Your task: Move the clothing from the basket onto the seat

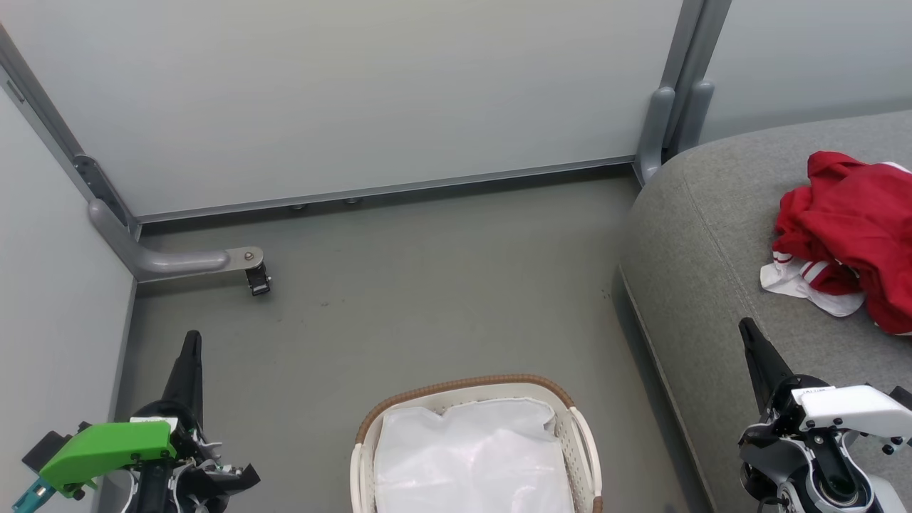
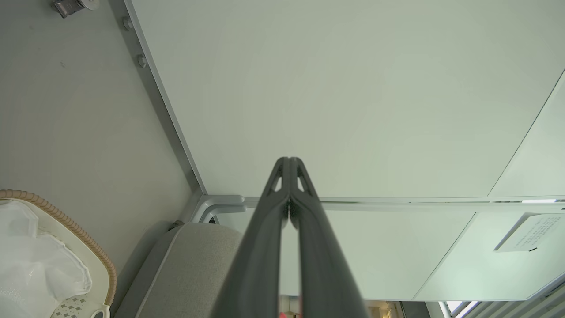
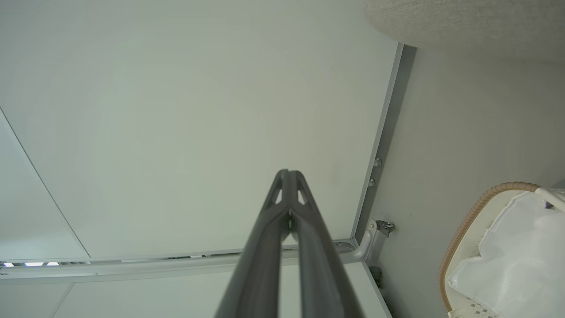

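Head view, clothing [image 1: 858, 228] heaped on seat [image 1: 702, 299], long axis near-to-far, both jaws clenched empty.

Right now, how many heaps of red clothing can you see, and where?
1: a red heap lies on the grey seat at the head view's right edge, partly cut off; it may hold several garments. The basket holds a white liner, which could hide more.

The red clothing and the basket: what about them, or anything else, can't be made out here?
Red clothing: cut off by the head view's right edge; its full extent and garment count are unclear.
Basket: its near end is cut by the head view's bottom edge; a white liner sheet hides its floor.
Wall notice, left wrist view: print too small to read.
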